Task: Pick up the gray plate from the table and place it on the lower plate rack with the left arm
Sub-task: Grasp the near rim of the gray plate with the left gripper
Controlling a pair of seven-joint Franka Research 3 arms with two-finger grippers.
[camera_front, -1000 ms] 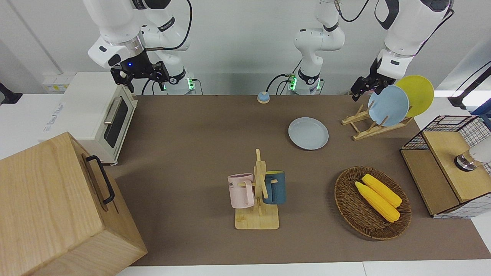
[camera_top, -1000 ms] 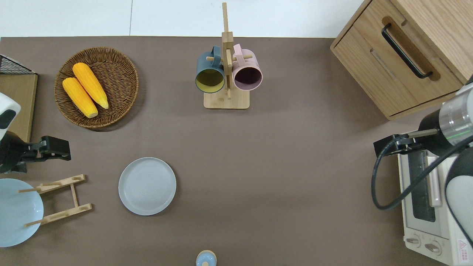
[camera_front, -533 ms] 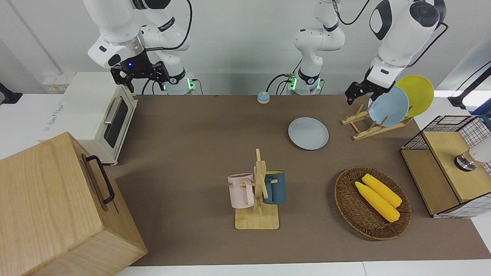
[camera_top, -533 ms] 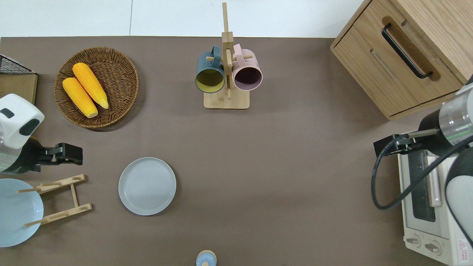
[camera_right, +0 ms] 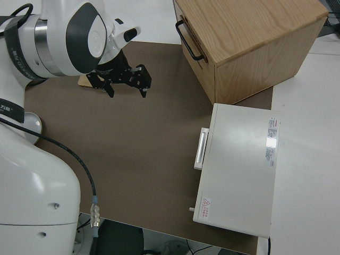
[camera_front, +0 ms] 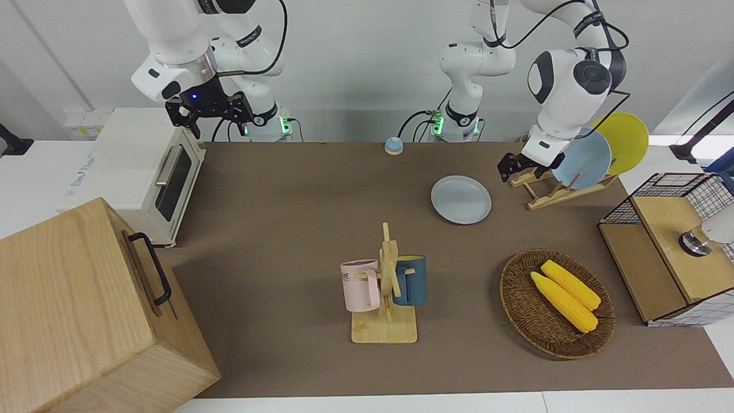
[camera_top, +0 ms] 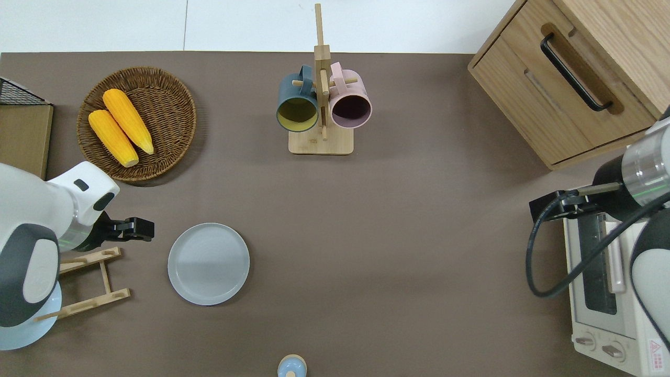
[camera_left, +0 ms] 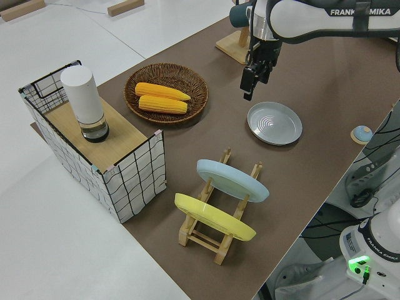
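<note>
Gray plate (camera_top: 208, 263) flat on table, beside left gripper (camera_top: 140, 229); jaws open, holding nothing.

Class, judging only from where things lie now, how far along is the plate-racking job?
Nothing is completed: the gray plate lies flat on the table. In hand: the left gripper, holding nothing, hangs over bare table between the plate and the lower plate rack. Left: grasp the plate and slot it into the rack, which holds the light blue plate and the yellow plate.

Pale gray plate (camera_top: 208, 263) on a brown tabletop (camera_top: 408, 235); light blue plate (camera_front: 585, 158) and yellow plate (camera_front: 625, 137) on the light-wood rack (camera_top: 91, 283); black left pincer (camera_top: 137, 229).
</note>
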